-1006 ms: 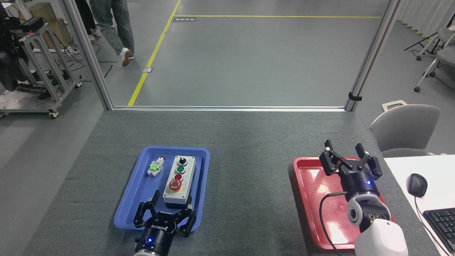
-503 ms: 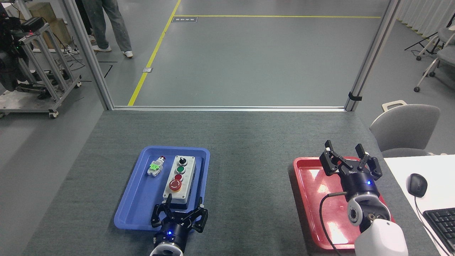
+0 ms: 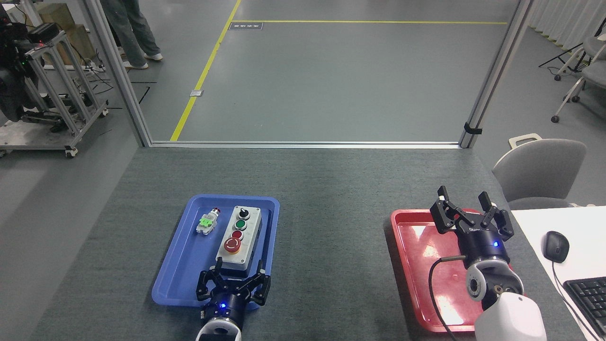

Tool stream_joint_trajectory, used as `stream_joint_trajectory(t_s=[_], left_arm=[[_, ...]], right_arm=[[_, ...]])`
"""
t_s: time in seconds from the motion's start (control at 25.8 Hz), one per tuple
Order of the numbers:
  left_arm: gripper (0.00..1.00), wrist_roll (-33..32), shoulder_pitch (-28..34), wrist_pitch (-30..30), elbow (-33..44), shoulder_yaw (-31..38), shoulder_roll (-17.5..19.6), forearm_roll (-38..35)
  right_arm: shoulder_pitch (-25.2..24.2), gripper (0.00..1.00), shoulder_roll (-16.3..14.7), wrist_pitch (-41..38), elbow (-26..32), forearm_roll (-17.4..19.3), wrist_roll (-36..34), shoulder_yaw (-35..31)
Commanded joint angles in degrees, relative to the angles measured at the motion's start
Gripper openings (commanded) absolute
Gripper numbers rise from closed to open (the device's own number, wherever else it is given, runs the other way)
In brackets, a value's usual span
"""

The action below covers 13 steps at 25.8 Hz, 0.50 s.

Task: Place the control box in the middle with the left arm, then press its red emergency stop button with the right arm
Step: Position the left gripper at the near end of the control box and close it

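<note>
**A:** Two things have shifted in the last second. The left gripper [image 3: 235,275], which was off to the left of the control box [image 3: 239,241] with its claws splayed, has swung right and now sits square behind the box's near end, inside the blue tray [image 3: 177,277].

**B:** Has it got hold of the box?

**A:** Not that I can see. The fingers are spread, one tip at each near corner of the box, and the box is where it was, lying lengthwise in the tray's right half. I can't tell whether the tips are touching the black base.

**B:** And the other change?

**A:** Small. The right gripper [image 3: 469,203] has drifted slightly right over the far end of the red tray [image 3: 409,246], claws wide apart, holding nothing.

**B:** So where does that leave the task?

**A:** At the first step, I'd say: the approach is lined up, the grasp not yet made. The bare grey tabletop [image 3: 331,227] between the trays is free to receive the box. The red emergency stop button [image 3: 232,244] is the nearest in the row, close to the left claws, so a careless closing could knock it. The loose green-tagged push-button part [image 3: 207,221] lies well clear.
</note>
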<state>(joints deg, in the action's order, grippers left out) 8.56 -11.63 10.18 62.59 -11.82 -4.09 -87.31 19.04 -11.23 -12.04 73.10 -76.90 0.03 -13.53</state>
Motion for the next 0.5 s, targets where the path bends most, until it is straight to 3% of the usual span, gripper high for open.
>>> stream_joint_trajectory(t_s=[0.0,0.46], left_arm=[[0.99,0.05,-0.23,0.19,-0.10,0.04,0.22,0.03],[0.99,0.05,-7.09,0.28,-10.03,0.13,0.14,0.21]], right_arm=[[0.04,1.00,-0.11,0.00,-0.06,0.00,0.05,-0.01],[-0.05,1.00,-0.02,-0.35,0.03,-0.09,0.05,0.08]])
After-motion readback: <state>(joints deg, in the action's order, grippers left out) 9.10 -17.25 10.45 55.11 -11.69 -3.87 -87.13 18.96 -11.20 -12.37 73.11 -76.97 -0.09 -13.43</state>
